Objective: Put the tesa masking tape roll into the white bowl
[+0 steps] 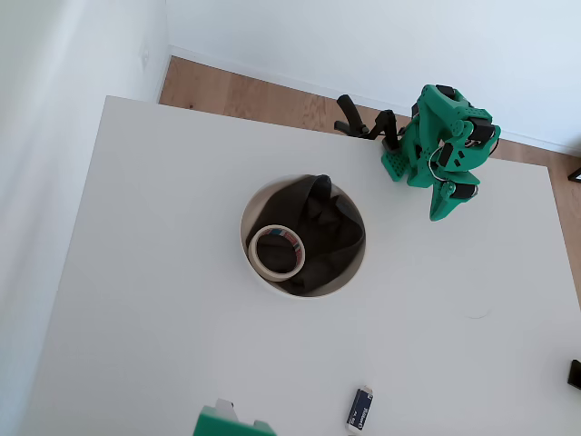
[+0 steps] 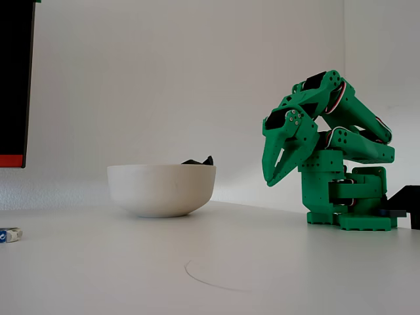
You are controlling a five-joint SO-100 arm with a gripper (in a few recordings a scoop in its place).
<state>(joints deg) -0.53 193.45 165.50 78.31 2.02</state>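
Now the flat cream-white masking tape roll [image 1: 276, 252] lies inside the large round white bowl [image 1: 257, 198] on dark charcoal cloth [image 1: 327, 232], mid-tabletop. The green gripper [image 2: 274, 176] hangs folded near the far edge, jaws shut, holding nothing.

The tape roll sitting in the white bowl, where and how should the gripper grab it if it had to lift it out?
Grip the tape roll across its ring wall, one finger in the wide hole and one outside, coming straight down from above. It lies flat on the dark cloth in the white bowl, so the bowl's wall likely blocks a sideways approach. The gripper is folded back by the base.
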